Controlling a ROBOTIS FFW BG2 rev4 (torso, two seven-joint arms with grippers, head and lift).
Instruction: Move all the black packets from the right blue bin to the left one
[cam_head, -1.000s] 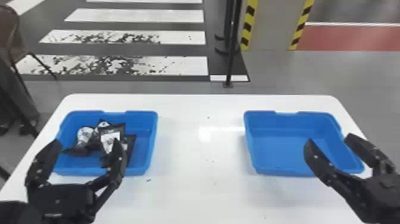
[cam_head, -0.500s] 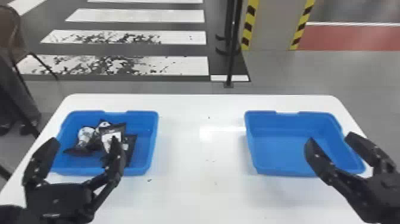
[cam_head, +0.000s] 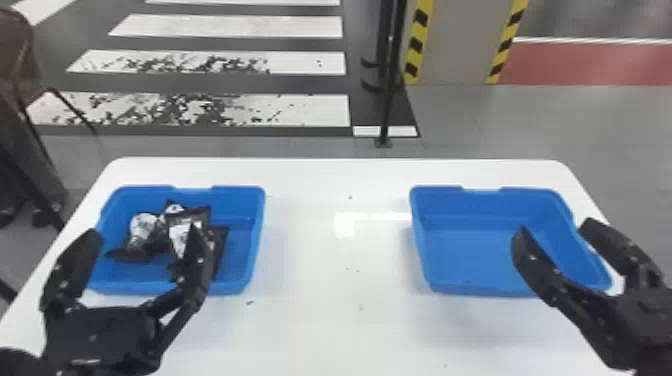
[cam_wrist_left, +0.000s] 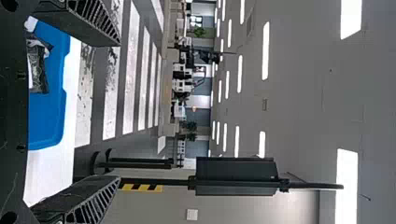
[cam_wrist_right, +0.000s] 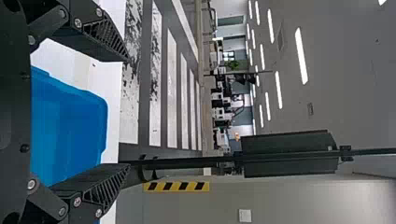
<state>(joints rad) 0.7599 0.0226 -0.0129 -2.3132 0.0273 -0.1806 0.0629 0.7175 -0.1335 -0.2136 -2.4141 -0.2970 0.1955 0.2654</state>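
Black packets (cam_head: 175, 230) are in the left bin (cam_head: 240, 200), bunched toward its left and middle, overlapping, some tilted against each other. Reads as dropped in, not laid out; a loose heap is fine, the task only asks for the right bin-to-left transfer.

Left gripper (cam_head: 145, 231): fingers apart, nothing clamped. It sits at the near side of the left bin, pointing forward into the room rather than down, so I'd call it a waiting pose, not a grasp.

Right gripper (cam_head: 556, 226): fingers also apart, no load, same forward pose at the near right of the right bin (cam_head: 475, 250). Likely parked there to stay out of the way.

Bins are well apart on the table (cam_head: 340, 320), one per side, probably so each arm has its own work area with room between for a handover.

Call: transfer looks done. Next is a quick check, then no more picks. Only risk is a gripper dipping and snagging the heap.

Count: 2 bins, 1 table, 2 grippers with 2 fingers each. Packets: looks like 4, but they overlap and a left finger covers part of the pile, so can't swear to it. All I can make out are inside the left bin.
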